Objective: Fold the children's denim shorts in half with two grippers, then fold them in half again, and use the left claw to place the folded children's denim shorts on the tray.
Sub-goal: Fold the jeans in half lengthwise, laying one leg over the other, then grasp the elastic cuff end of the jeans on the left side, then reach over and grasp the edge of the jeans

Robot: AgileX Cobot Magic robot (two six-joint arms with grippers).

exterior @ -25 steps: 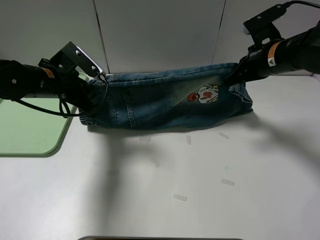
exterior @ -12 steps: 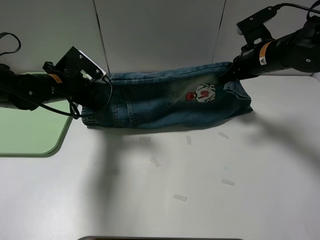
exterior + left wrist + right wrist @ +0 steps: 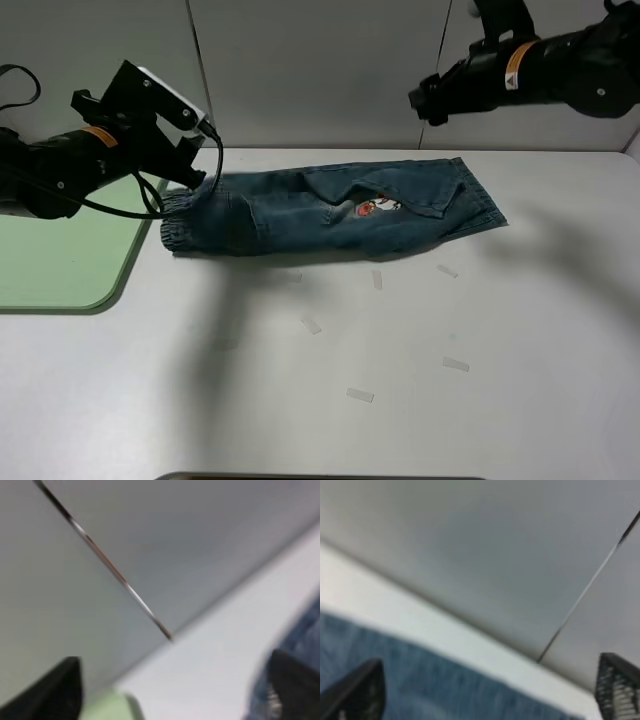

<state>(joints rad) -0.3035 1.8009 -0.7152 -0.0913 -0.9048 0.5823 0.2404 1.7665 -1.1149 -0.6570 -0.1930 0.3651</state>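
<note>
See children's denim shorts (image 3: 330,210) lying flat on white table (image 3: 450,330), folded lengthwise into a long band, elastic waistband toward the left, leg hems toward the right. Note an upper flap of denim turned over near the middle, half covering red-and-white cartoon patch (image 3: 372,208). Find left claw (image 3: 175,692) just beside the waistband end, raised over the table, fingers spread wide with nothing between them. Find right gripper (image 3: 487,692) raised well above the hem end, in front of the grey wall panels, fingers likewise wide apart and empty. Place pale green tray (image 3: 60,270) on the table left of the shorts, near the waistband, partly hidden under the left arm. Count several small white strips (image 3: 360,395) scattered on the table in front of the shorts. Both wrist views blurred.
</note>
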